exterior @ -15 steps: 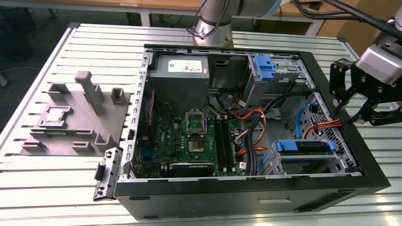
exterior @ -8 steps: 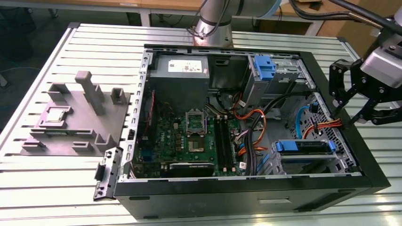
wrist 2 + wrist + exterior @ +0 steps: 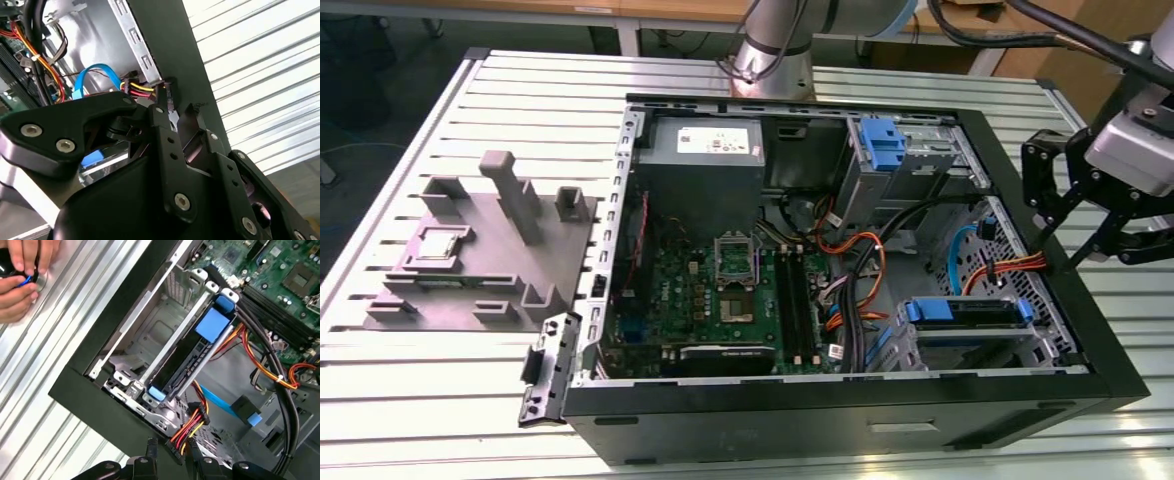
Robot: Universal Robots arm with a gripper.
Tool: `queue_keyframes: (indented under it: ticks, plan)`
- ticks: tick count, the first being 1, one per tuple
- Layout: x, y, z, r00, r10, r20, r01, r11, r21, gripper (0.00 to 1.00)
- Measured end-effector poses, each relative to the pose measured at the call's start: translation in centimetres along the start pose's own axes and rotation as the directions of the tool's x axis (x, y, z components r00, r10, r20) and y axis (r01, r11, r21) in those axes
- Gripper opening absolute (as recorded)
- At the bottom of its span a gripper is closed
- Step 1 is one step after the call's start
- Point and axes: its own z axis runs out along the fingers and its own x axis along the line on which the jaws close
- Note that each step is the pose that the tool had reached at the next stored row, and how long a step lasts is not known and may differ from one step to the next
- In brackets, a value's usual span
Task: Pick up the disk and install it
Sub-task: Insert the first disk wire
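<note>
the slatted metal table (image 3: 440, 400) carries an open black computer case (image 3: 854, 418) lying on its side, with a grey moulded fixture (image 3: 467, 270) beside it on the exterior view's left. inside the case the green motherboard (image 3: 720, 290) takes the middle and the grey power supply (image 3: 700, 150) sits at the far wall. the gripper (image 3: 181, 111) hangs over the case's side wall on the exterior view's right, its fingers a little apart with nothing between them. the disk (image 3: 961, 312) is not in its grasp. it sits in the drive cage in the near corner on the exterior view's right, just inside that wall, with its blue carrier showing. i judge the step in hand to be work at that cage, though i cannot tell whether the disk is fully seated. to do it well, the fingers should meet the blue carrier squarely, in line with the cage rails and clear of the case rim. they should also stay off the red-and-yellow power lead (image 3: 192, 422) and the flat blue data cable (image 3: 225, 405) just beside the cage, which could snag. a person's hand (image 3: 20, 275) is over the table outside the case, so slow travel seems wise. the power supply's white label carries print too small to read, the disk's own label is hidden, and no other writing is legible.
</note>
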Motion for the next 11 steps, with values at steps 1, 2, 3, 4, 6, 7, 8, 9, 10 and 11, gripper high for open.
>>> queue_keyframes:
  ticks: [1,2,3,4,6,7,8,9,10,11]
  plan:
    - [0.00,0.00,0.06,0.9999,-0.017,0.0008,0.017,0.9999,0.0017,0.36]
    - [0.00,0.01,0.12,0.9994,-0.034,0.0020,0.034,0.9994,0.0032,0.36]
    - [-0.01,0.02,0.19,0.9986,-0.053,0.0035,0.053,0.9986,0.0047,0.36]
    - [-0.02,0.03,0.26,0.9974,-0.072,0.0050,0.071,0.9974,0.0063,0.36]
    - [-0.03,0.04,0.37,0.9942,-0.107,0.0077,0.107,0.9942,0.0092,0.36]
    - [-0.03,0.04,0.41,0.9921,-0.125,0.0089,0.125,0.9921,0.0107,0.36]
    - [-0.03,0.04,0.45,0.9898,-0.142,0.0100,0.142,0.9898,0.0122,0.36]
    - [-0.04,0.04,0.49,0.9873,-0.159,0.0110,0.159,0.9873,0.0136,0.36]
    - [-0.04,0.05,0.51,0.9845,-0.175,0.0117,0.175,0.9845,0.0147,0.36]
    - [-0.04,0.05,0.54,0.9816,-0.191,0.0121,0.190,0.9816,0.0156,0.36]
